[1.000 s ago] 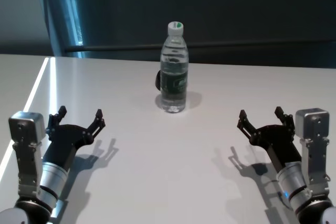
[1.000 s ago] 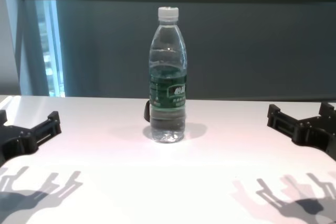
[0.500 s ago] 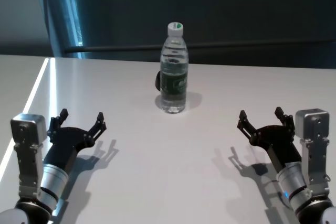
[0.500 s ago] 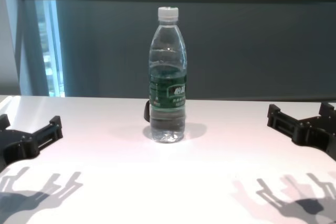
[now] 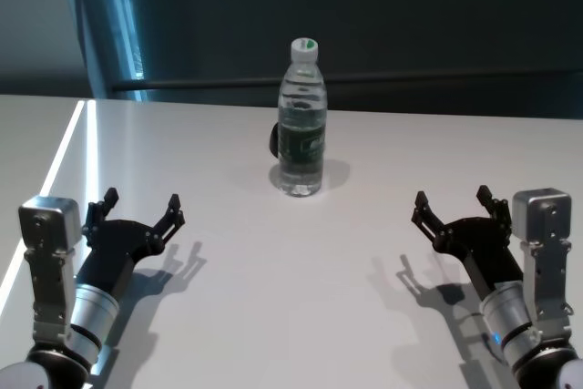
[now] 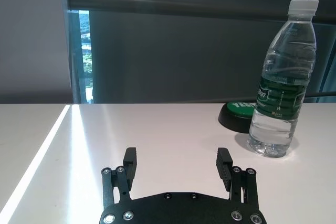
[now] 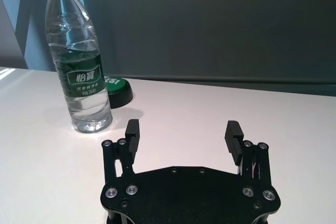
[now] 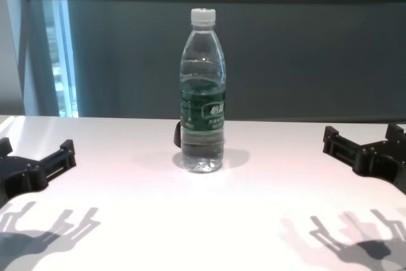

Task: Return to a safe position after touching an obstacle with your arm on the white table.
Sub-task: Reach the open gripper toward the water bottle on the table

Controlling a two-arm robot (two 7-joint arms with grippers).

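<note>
Both grippers hang low over the near part of the white table [image 5: 291, 298], each with its two black fingers spread wide and nothing between them. In the head view, the left gripper [image 5: 141, 211] is in the lower left of the frame and the right gripper [image 5: 448, 209] is in the lower right, about level with each other. The water bottle [image 5: 301, 120] stands upright in the upper centre of the frame, on the far middle of the table, well apart from both grippers. This symmetric, drawn-back pose looks like the safe position that the task asks for: no arm is near the bottle, and the empty, spread fingers carry nothing that could fall. The bottle's white cap [image 8: 203, 16] is on and its dark green label [image 8: 203, 110] faces the robot. Just behind the bottle a low dark round object with a green top [image 7: 118, 90] lies on the table, apparently not touching the bottle.
</note>
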